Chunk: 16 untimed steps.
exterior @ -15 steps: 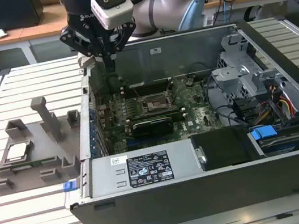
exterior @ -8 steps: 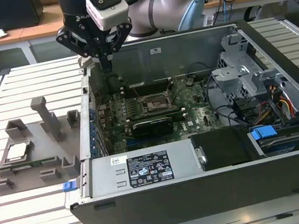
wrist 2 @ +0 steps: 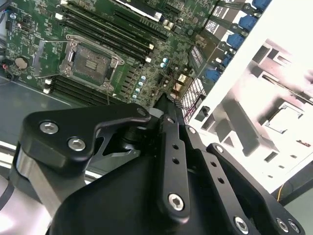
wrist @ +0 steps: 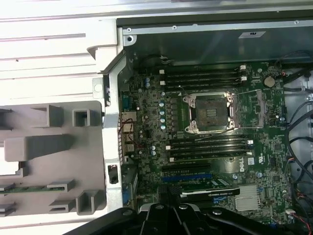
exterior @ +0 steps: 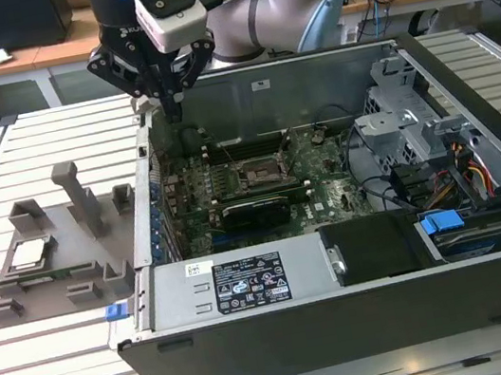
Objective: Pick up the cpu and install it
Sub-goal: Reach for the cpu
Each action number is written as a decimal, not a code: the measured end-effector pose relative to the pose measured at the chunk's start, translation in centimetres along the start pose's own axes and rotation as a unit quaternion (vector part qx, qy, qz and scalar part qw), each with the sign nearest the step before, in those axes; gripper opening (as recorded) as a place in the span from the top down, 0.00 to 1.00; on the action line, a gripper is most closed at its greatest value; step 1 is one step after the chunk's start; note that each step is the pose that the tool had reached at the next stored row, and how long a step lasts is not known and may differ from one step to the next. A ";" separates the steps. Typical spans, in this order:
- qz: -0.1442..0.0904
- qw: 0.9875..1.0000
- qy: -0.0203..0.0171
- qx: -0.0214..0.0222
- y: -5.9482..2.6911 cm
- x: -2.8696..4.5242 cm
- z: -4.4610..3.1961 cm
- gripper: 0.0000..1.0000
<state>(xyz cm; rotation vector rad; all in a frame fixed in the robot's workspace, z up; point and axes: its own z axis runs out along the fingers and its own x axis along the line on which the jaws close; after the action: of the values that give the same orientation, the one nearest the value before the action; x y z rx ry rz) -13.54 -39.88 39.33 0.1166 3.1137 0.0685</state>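
The exterior view overlooks the open grey computer case (exterior: pixel 350 325); both wrist views, nearer, face its green motherboard (wrist: pixel 274 147) (wrist 2: pixel 29 29) inside.

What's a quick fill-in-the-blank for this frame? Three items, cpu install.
1. The cpu lies on the tray, on the exterior view's ____ of the case.
2. The socket has ____ chip in it.
3. The gripper, jaws shut, holds ____.
Missing: left; no; nothing.
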 end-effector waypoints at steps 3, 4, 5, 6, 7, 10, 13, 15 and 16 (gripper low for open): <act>0.000 1.000 0.000 0.000 -0.03 0.38 -0.01 0.89; 0.000 1.000 0.000 0.000 -0.06 0.77 -0.02 0.89; 0.000 1.000 0.000 0.000 -0.07 0.99 -0.03 0.89; 0.000 1.000 0.000 0.000 -0.08 1.07 -0.02 0.89; 0.000 1.000 0.000 0.000 -0.08 1.14 -0.03 0.89; 0.000 1.000 0.000 0.000 -0.12 1.51 -0.04 0.89; 0.000 1.000 0.000 0.000 -0.15 1.94 -0.05 0.89; 0.000 1.000 0.000 0.000 -0.17 2.25 -0.06 0.89; 0.000 1.000 0.000 0.000 -0.18 2.45 -0.06 0.89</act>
<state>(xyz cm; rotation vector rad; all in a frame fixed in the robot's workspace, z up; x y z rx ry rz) -15.99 -39.89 39.32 0.1166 3.1136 0.0686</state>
